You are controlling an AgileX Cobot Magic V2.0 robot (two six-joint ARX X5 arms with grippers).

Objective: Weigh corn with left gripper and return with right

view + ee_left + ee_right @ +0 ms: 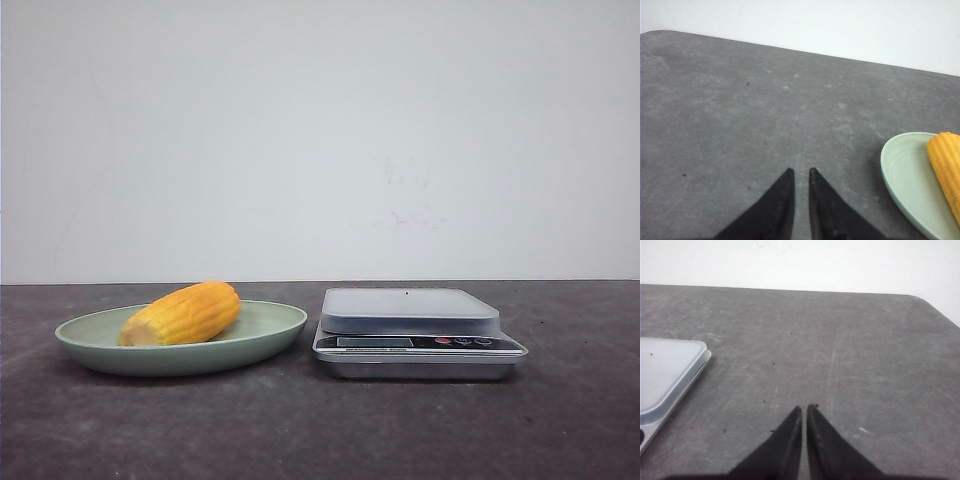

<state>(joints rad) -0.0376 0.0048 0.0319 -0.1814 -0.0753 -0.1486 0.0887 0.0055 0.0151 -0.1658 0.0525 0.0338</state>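
Note:
The yellow-orange corn (183, 313) lies on its side in a pale green plate (262, 335) at the table's left. A silver kitchen scale (410, 310) stands to the plate's right, with nothing on its platform. Neither gripper shows in the front view. In the left wrist view my left gripper (800, 172) is shut and empty above bare table, with the plate's rim (890, 170) and the corn (947, 160) off to one side. In the right wrist view my right gripper (805, 408) is shut and empty above bare table, with the scale's corner (670, 370) off to one side.
The table top (320, 430) is dark grey and speckled. A plain white wall stands behind it. The table's rounded far corners show in both wrist views.

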